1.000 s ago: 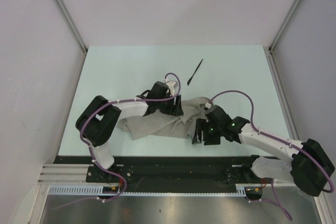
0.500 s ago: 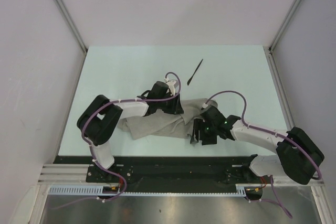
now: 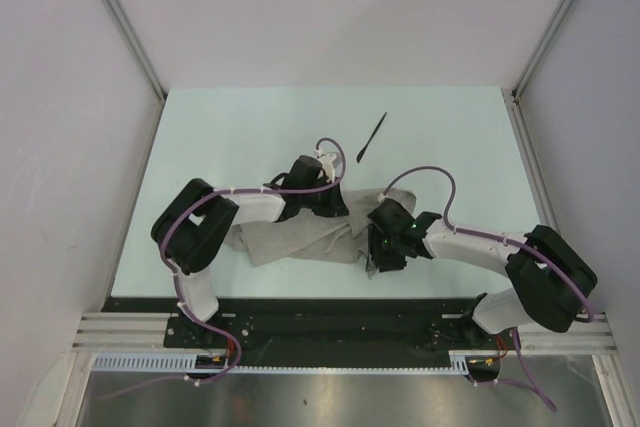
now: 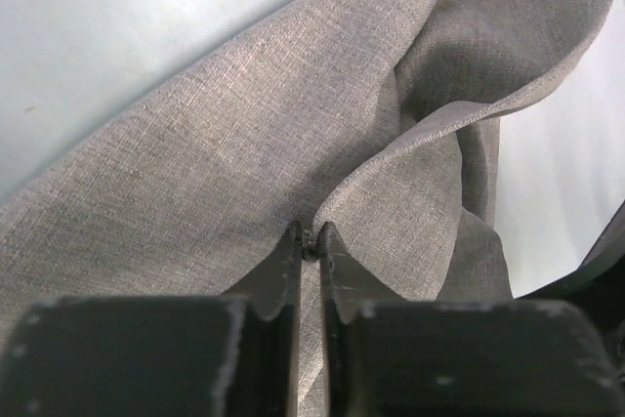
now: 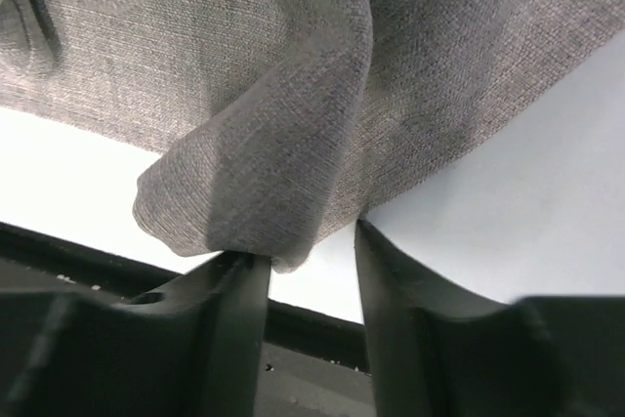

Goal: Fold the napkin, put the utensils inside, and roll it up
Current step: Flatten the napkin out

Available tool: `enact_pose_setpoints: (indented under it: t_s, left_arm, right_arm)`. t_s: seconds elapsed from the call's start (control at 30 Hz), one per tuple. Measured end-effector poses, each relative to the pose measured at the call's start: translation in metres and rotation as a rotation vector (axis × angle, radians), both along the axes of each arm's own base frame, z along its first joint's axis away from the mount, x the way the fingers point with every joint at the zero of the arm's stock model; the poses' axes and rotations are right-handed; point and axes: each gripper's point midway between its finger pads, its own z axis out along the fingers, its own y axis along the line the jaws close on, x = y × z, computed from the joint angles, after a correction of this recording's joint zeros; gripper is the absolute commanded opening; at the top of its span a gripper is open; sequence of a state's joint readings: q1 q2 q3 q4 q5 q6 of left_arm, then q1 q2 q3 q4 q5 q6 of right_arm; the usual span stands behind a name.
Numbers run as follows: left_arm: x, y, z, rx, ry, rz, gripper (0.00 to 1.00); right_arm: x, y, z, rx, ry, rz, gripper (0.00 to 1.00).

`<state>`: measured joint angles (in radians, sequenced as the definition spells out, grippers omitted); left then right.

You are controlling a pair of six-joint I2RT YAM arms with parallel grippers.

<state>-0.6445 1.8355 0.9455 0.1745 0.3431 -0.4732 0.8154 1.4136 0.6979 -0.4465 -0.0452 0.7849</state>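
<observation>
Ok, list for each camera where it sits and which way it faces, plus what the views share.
Top external: fixed above and behind the bases, looking down at the table; both arms show whole, plus the napkin and black utensil.
Left wrist: on the left arm, looking along the left pincer, tips pinched on a napkin fold.
Right wrist: on the right arm, looking past the right pincer, jaws apart around a bunched napkin corner.
Shared: all three see the napkin; only the top view shows the utensil.
</observation>
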Motion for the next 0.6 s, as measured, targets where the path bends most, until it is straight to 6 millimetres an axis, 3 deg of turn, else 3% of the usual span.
enact_pose_setpoints:
  t_s: [0.07, 0.1, 0.27, 0.43, 0.53, 0.6]
  left_arm:
    - [0.001, -0.001, 0.001, -0.006, -0.005, 0.0, 0.0]
    - [0.002, -0.001, 0.001, -0.008, -0.006, 0.001, 0.0]
    - [0.011, 0.002, 0.003, -0.001, -0.035, 0.038, 0.0]
    - [0.031, 0.014, 0.027, 0.023, -0.136, 0.118, 0.0]
    - [0.044, 0.023, 0.054, 0.032, -0.225, 0.171, 0.0]
    - [0.054, 0.033, 0.079, 0.049, -0.298, 0.222, 0.0]
  right_arm:
    - [0.0, -0.001, -0.002, -0.023, -0.006, 0.003, 0.13]
    - [0.0, -0.001, -0.004, -0.034, -0.004, 0.004, 0.01]
    - [0.001, -0.001, -0.005, -0.082, -0.005, 0.011, 0.0]
    - [0.009, -0.026, 0.005, -0.237, -0.054, 0.0, 0.0]
    - [0.024, -0.046, 0.03, -0.347, -0.133, -0.019, 0.0]
    - [0.039, -0.055, 0.057, -0.393, -0.219, -0.044, 0.0]
